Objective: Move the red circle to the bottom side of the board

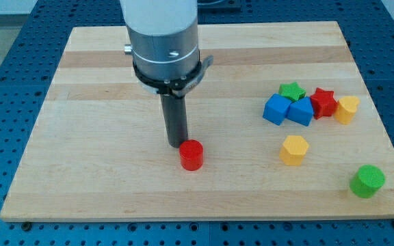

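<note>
The red circle [191,155], a short red cylinder, stands on the wooden board [101,178] left of the middle, in the lower half. My tip [177,144] is just above and to the left of it, touching or nearly touching its upper left edge. The dark rod rises from there to the grey arm body at the view's top.
A cluster sits at the view's right: green star [292,90], two blue blocks [276,109] [300,111], red star [323,102], yellow block [347,108]. A yellow hexagon [294,149] lies below them. A green cylinder [367,181] is near the bottom right corner.
</note>
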Robot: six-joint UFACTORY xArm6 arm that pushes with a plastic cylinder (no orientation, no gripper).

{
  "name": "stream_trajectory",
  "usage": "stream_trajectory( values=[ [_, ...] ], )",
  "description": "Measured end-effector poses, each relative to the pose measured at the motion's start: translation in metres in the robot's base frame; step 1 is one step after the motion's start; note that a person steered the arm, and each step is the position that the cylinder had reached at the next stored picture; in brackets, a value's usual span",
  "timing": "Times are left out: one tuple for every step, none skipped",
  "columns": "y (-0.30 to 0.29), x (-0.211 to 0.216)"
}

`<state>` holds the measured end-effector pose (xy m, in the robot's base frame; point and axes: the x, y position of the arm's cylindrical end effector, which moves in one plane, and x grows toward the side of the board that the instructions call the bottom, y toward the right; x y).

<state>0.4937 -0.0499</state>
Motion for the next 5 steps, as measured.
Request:
stream_trajectory(
  values=[
    [0.028, -0.011],
    [0.037, -0.009],
    [0.061, 0.02],
    [0.056, 0.022],
    [0.051, 0.022]
  ],
)
